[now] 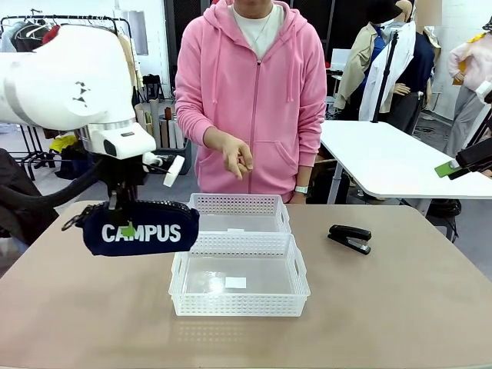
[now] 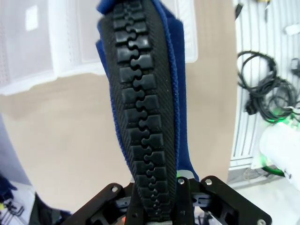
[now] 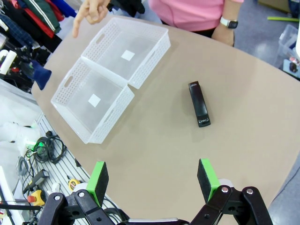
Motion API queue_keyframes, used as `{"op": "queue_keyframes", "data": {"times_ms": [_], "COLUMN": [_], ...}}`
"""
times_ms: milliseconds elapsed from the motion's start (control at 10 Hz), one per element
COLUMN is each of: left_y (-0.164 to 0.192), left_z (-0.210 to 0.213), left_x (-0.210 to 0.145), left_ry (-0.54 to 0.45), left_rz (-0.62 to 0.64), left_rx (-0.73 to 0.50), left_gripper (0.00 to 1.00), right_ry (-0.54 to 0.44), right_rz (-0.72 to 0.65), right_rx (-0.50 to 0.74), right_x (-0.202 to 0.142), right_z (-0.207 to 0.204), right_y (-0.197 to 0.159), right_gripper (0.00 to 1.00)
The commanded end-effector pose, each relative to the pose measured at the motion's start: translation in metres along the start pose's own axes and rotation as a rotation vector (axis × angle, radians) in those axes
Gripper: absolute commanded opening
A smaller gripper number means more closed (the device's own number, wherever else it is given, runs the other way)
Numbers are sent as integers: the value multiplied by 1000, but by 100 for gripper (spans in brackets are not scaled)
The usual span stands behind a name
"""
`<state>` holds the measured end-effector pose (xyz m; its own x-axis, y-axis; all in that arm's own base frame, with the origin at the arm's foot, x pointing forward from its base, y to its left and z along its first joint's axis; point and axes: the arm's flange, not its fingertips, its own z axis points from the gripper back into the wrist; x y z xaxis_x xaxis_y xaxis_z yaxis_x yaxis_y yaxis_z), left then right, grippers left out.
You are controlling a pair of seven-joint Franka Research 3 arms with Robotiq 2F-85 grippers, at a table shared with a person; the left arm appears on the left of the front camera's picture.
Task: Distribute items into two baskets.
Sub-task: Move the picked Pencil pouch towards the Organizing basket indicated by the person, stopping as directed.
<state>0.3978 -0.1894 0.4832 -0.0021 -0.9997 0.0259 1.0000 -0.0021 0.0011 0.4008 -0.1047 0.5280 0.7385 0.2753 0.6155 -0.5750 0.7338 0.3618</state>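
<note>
While left gripper (image 1: 127,224) clamps the pouch (image 1: 165,233) by its zip edge, aloft over the tabletop's left side beside the baskets (image 1: 238,306), its slack body may catch a rim or slip. Right gripper (image 3: 152,180) released; stapler (image 1: 350,237) lies toward the right edge.

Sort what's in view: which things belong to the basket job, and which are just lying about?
Job in hand:
navy CAMPUS pouch, gripped by the left gripper
black stapler, on the table
near basket
far basket

Lying about:
floor cables
clothes rack
white table behind
</note>
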Motion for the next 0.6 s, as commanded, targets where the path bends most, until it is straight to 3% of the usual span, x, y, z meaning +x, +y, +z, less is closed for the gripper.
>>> {"op": "queue_keyframes", "data": {"times_ms": [0,500], "left_y": [8,8], "left_z": [-7,-28], "left_x": [14,41], "left_ry": [7,-15], "left_rz": [-37,-55], "left_rx": [2,-23], "left_gripper": [0,0], "right_ry": [-14,-14], "right_rz": [4,4], "right_rx": [13,13], "right_x": [1,1], "right_z": [0,0], "right_y": [0,0], "right_gripper": [100,100]}}
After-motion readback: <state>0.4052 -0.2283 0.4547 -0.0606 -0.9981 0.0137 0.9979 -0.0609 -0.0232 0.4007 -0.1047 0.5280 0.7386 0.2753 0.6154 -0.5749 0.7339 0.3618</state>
